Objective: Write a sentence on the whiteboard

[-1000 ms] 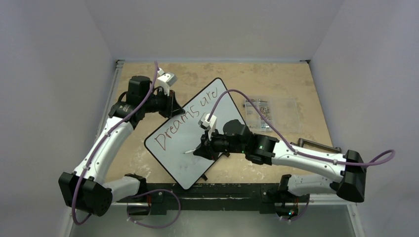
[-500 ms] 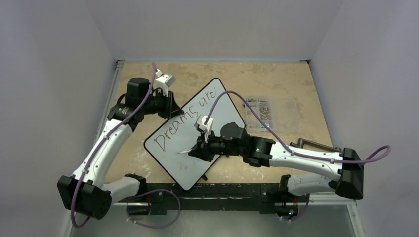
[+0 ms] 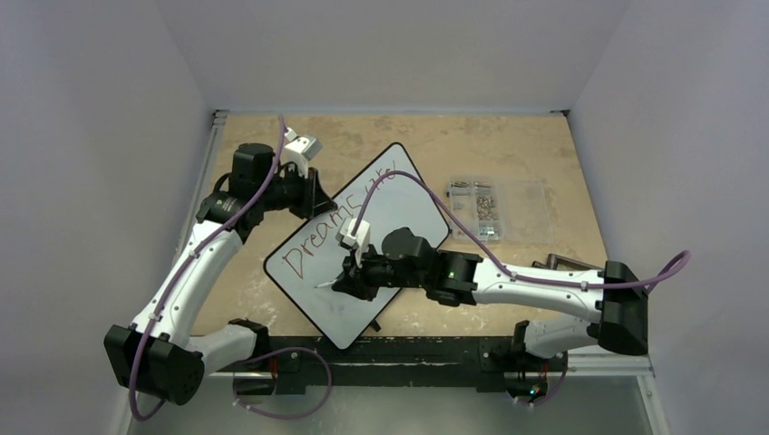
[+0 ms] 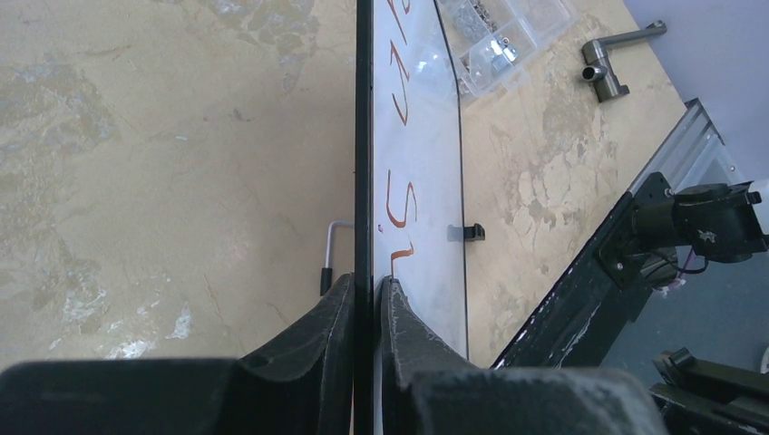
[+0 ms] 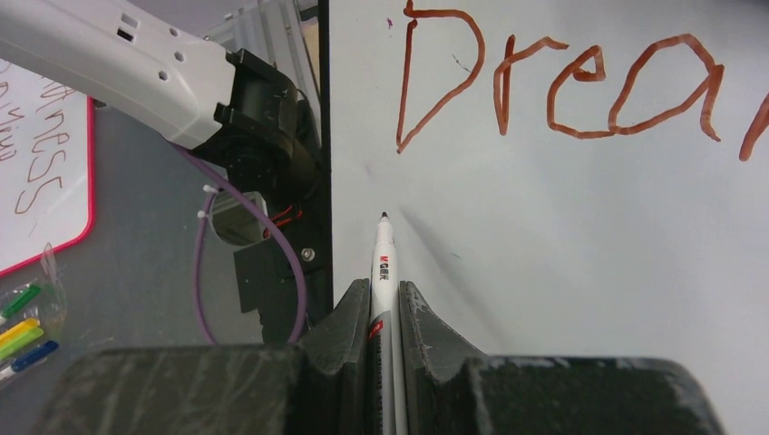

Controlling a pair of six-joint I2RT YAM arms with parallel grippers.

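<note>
The whiteboard (image 3: 410, 201) lies slanted mid-table with "Dreams are" in red-brown strokes; the right arm hides some letters. My left gripper (image 3: 317, 196) is shut on the board's far-left black rim, one finger on each face (image 4: 367, 283). My right gripper (image 3: 348, 279) is shut on a white marker (image 5: 383, 258). The marker's dark tip points at bare board (image 5: 562, 236) below the "D", near the board's left edge. I cannot tell whether the tip touches the surface.
A clear compartment box (image 3: 494, 207) of small parts sits right of the board, with a metal handle (image 3: 567, 265) nearer the right arm. In the right wrist view, a pink-rimmed board (image 5: 45, 163) and coloured pens (image 5: 18, 335) lie beyond the table edge.
My right arm has carried the marker leftward across the board, from under the middle of the writing to under its start. The left gripper and the board have stayed put.
</note>
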